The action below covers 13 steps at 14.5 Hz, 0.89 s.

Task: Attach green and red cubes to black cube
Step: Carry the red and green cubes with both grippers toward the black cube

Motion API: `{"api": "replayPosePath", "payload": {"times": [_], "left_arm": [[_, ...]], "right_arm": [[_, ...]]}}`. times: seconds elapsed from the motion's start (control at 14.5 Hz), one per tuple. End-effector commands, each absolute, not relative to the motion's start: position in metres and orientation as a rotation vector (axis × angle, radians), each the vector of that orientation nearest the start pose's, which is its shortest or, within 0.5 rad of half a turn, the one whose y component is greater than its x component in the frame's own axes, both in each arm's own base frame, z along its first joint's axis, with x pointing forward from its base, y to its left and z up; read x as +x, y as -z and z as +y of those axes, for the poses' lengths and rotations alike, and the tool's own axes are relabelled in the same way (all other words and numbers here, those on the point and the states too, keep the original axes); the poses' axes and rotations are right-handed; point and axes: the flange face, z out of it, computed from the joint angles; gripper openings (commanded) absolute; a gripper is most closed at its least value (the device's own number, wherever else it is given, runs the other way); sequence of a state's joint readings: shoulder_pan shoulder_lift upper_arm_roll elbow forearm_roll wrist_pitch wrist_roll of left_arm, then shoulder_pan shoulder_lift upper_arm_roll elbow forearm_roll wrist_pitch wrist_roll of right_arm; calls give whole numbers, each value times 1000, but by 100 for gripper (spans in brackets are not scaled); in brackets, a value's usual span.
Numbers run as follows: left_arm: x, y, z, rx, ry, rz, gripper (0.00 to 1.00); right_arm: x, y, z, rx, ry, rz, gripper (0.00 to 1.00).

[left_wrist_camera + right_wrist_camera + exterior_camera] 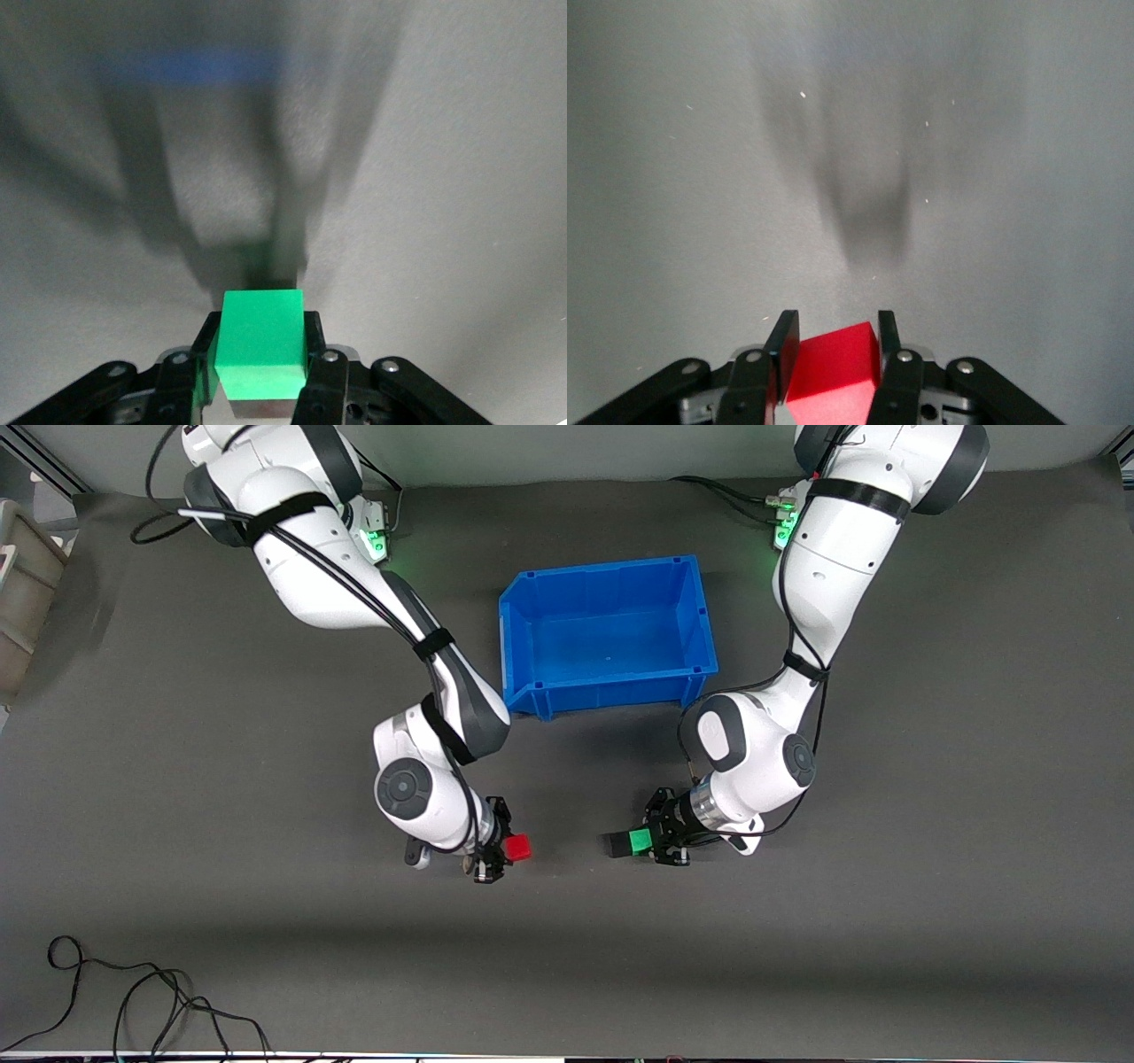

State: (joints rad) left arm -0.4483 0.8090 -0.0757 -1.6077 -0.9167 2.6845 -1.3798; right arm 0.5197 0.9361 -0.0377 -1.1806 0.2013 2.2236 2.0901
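The left gripper [640, 840] is clenched on the green cube [640, 840]; in the left wrist view the two black fingers [314, 341] press flat against the sides of the green cube [261, 341], which sits square between them. The black cube [616, 844] sticks to the green cube's outer face, pointing toward the middle of the front view, so the pair juts out from the jaws as one block. This gripper shows in the lower centre of the front view, slightly toward the frame's right side, held up over the dark table [930, 868].

The right gripper [503, 849] is clenched on the red cube [519, 848]; in the right wrist view the red cube [833, 367] sits tilted between the fingers [782, 341], one corner uppermost. It shows in the lower centre of the front view, slightly toward the frame's left side, also over the table and well apart from the black cube, with bare mat between the two.

A blue bin [608, 636] stands in the upper centre of the front view, above the gap between the two grippers. A loose black cable [133, 992] lies in the lower left corner of that frame.
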Motion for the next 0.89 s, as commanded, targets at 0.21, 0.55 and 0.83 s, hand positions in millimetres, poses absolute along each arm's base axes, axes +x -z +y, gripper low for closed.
{"api": "replayPosePath", "payload": {"times": [0.21,0.55,0.83], "left_arm": [[615,-174,-353,1798,420,1899,26],[610,-179,-367,1803,418,1882,26],[610,-180,-368,1806,418,1878,26]], "right_arm": [[660,-207,416,-1915,-130,2357,0],[642,-191,437,-1960,-100,2360,0],[639,-173,438,-1942,-79,2405,0]]}}
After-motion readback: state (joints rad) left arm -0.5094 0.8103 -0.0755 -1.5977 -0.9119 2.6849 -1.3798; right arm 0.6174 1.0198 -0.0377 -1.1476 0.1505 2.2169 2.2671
